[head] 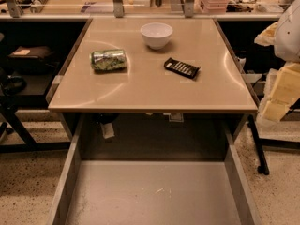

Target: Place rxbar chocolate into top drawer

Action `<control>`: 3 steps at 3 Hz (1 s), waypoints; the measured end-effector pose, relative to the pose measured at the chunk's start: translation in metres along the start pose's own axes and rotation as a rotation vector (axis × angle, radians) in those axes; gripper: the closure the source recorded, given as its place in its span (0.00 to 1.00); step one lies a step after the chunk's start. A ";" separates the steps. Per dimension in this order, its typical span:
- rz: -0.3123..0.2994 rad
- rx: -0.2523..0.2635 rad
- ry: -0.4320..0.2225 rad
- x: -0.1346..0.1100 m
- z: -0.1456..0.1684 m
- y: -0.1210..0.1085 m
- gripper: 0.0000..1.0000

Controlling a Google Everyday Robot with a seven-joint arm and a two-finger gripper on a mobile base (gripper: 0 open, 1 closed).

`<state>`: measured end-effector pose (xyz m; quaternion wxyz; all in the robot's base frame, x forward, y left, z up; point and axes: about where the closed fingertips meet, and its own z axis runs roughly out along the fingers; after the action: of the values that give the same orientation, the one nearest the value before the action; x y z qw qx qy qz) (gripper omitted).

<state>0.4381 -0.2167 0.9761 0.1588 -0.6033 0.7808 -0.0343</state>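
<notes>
Top drawer (154, 193) open, low-left of my gripper (279, 92), whose state I cannot tell. Rxbar chocolate (182, 68) lies leftward on table (140, 95), ungrasped. Step, as I judge it: approach. Next: reach left, descend, grasp.

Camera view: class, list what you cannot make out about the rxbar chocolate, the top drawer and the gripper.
1. rxbar chocolate: on the table, wrapper lettering too small to read.
2. top drawer: open, front end cut off by the bottom edge.
3. gripper: at the right edge beside the table, partly cut off by that edge.
</notes>
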 end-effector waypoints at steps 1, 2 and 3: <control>-0.006 0.007 -0.009 -0.006 0.001 -0.010 0.00; -0.006 -0.029 -0.002 -0.016 0.020 -0.049 0.00; -0.002 -0.067 0.002 -0.039 0.050 -0.108 0.00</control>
<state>0.5618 -0.2016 0.9633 0.1379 -0.6089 0.7811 -0.0090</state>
